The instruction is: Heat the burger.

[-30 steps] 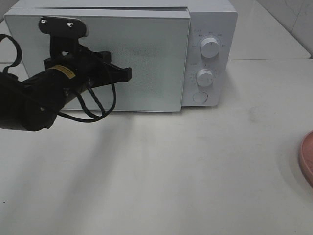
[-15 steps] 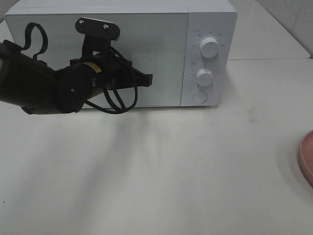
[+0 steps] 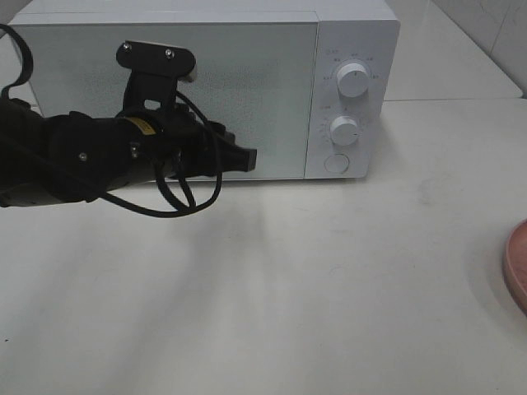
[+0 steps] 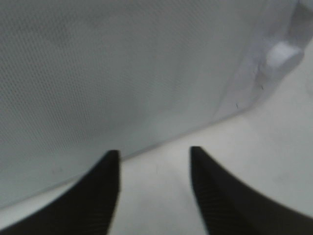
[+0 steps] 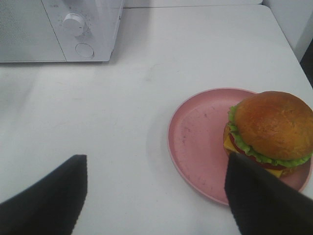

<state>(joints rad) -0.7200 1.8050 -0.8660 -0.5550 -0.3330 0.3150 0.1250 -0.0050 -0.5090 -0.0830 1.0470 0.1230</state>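
The high camera shows the white microwave standing shut on the bench, with the left end effector just in front of the door's lower part, and only a sliver of the pink plate at the frame's right edge; the burger appears solely in the right wrist view, sitting on that plate toward one side, well apart from the microwave; the left wrist view is blurred, yet shows its fingers only partly open and empty before the door; the right end effector gapes wide, holding nothing, its fingertips in view low in the frame.
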